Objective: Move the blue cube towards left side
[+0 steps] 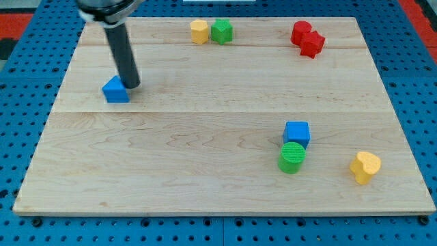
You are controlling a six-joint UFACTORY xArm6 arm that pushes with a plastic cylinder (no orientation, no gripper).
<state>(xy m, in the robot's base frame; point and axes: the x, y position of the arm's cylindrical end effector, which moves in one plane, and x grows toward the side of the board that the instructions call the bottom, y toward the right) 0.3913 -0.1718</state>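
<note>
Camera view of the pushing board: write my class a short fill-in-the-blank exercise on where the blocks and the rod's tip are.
1. My tip is at the right edge of the blue ____ block.
2. The blue cube touches the ____ cylinder below it.
3. The two ____ blocks sit at the view's top right.

Missing words: triangular; green; red

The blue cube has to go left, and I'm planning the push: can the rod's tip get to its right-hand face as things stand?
Probably yes. My tip sits beside the blue triangular block, far from the blue cube. The green cylinder touches only the cube's lower side; its right face looks free.
</note>
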